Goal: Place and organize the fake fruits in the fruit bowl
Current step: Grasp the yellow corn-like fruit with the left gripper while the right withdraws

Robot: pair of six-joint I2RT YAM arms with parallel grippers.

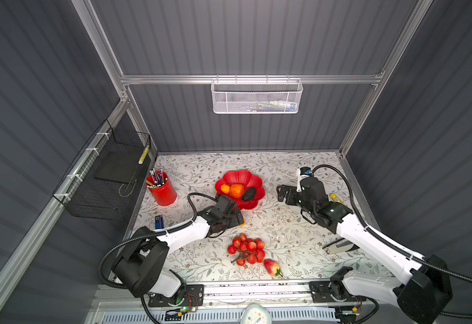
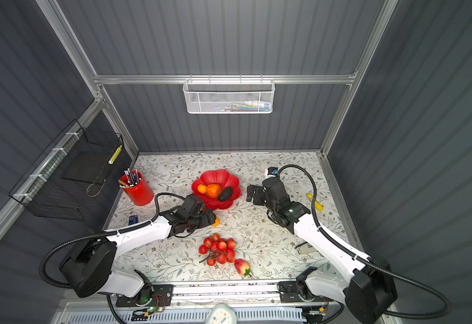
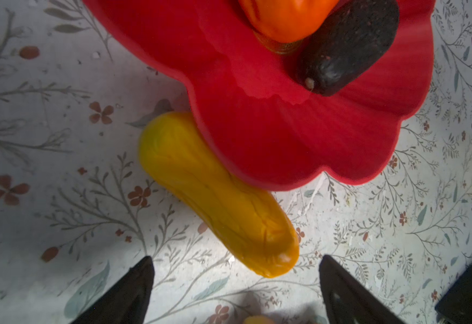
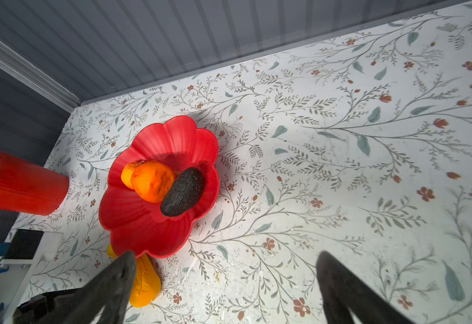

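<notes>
Right, yellow fruit not yet in the bowl, both grippers empty

- Fruit bowl (image 1: 239,175): holds two orange fruits (image 4: 152,181) and the dark oval fruit (image 4: 183,192), which leans on the bigger orange one.
- Yellow oblong fruit (image 3: 218,196): lies on the table against the bowl's near rim, one long side slightly under the rim's overhang, one end sticking out toward the left gripper (image 3: 236,261).
- Left gripper: fingers spread wide, straddling the line of the fruit's free end, touching nothing.
- Right gripper (image 4: 226,255): spread wide too, empty, hovering beside the bowl on its right.
- Berry bunch (image 1: 247,249) and strawberry (image 1: 271,266): on the table, well apart from the bowl, on the robot's side of it.

Handling, as a judgement: the yellow fruit looks like light, stiff moulded plastic with a smooth ridged skin, so it is likely to roll or squirt out of a shallow pinch. Best taken across its narrow width on the exposed half, clear of the rim, so that closing does not nudge the bowl.
</notes>
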